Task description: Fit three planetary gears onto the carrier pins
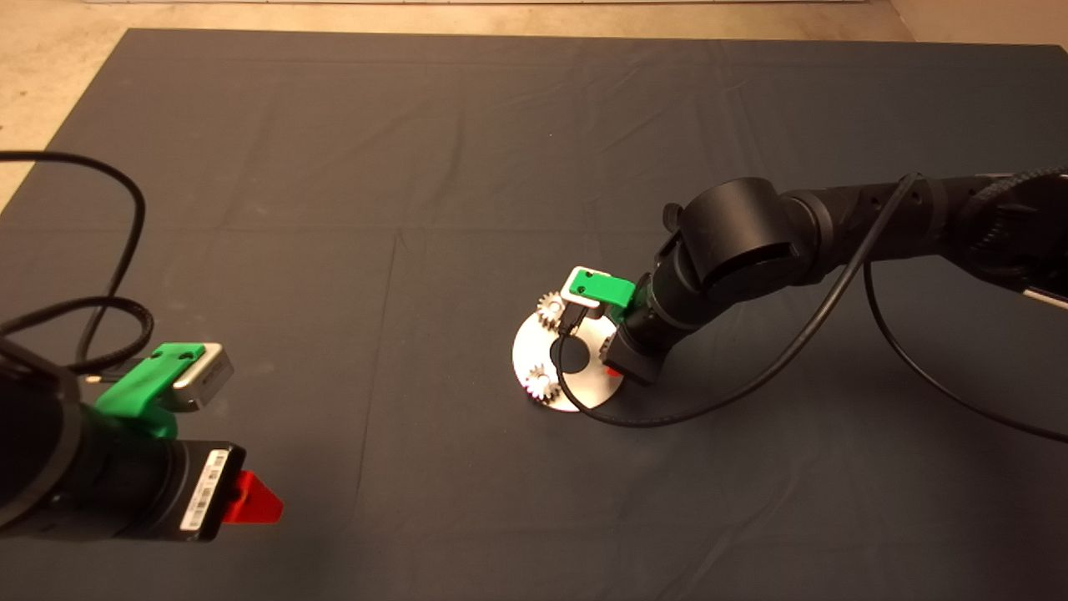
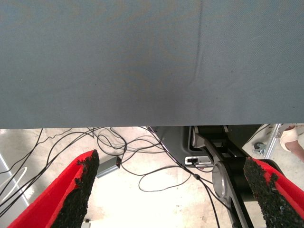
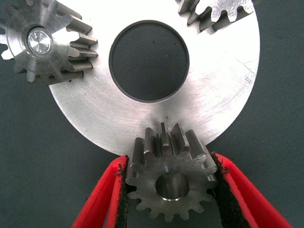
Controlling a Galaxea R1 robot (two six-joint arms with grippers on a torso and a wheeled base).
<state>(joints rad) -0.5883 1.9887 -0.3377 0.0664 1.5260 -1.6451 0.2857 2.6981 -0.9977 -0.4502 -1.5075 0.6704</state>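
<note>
The shiny round disc (image 1: 527,355) lies on the mat right of centre, its central hole (image 3: 148,60) dark. Two planetary gears (image 1: 551,310) (image 1: 541,382) sit on carrier pins; in the right wrist view one gear (image 3: 45,42) shows its pin end (image 3: 39,40) in the bore, and the other (image 3: 218,12) is cut off by the picture edge. My right gripper (image 3: 169,161) is shut on the third gear (image 3: 171,183) at the disc's rim. I cannot tell whether a pin is in its bore. In the head view my wrist hides this gear. My left gripper (image 1: 250,501) is parked at the lower left, open.
A black cable (image 1: 709,401) loops from the right arm across the mat beside the disc. The left wrist view shows its open gripper (image 2: 173,166), the mat's edge, and cables and a robot base (image 2: 223,175) on the floor beyond.
</note>
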